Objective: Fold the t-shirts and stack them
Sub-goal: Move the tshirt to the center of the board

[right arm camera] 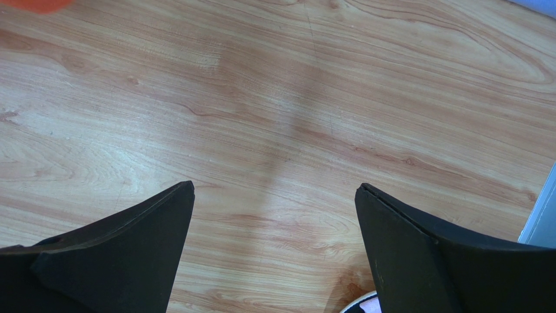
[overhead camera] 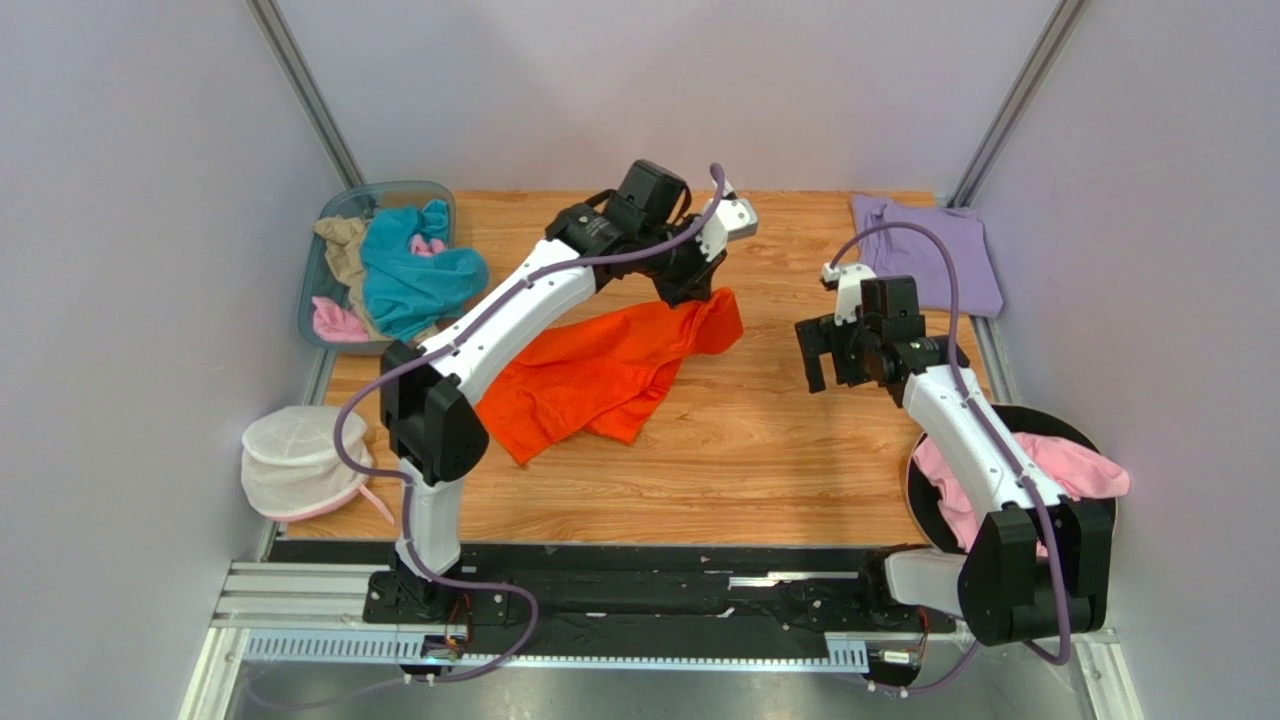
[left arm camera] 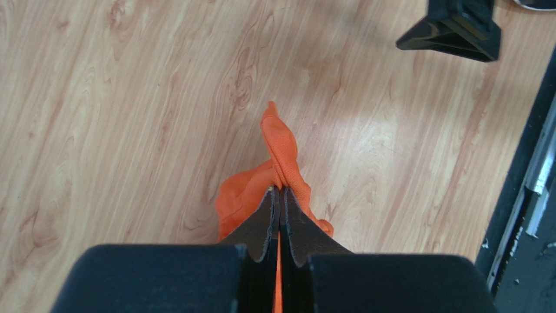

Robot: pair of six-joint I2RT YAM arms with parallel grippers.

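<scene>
The orange t-shirt hangs pinched in the left gripper; the right gripper gapes wide over bare table.

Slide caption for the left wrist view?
Left pincer shut on a bunched orange t-shirt over the wooden table.

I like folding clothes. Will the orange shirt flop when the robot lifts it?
Probably floppy: the orange t-shirt sags in folds from the left gripper, shut on a bunched corner. Likely light, since that small pinch holds its edge. It would likely drag, not roll: most lies crumpled on the table.
</scene>
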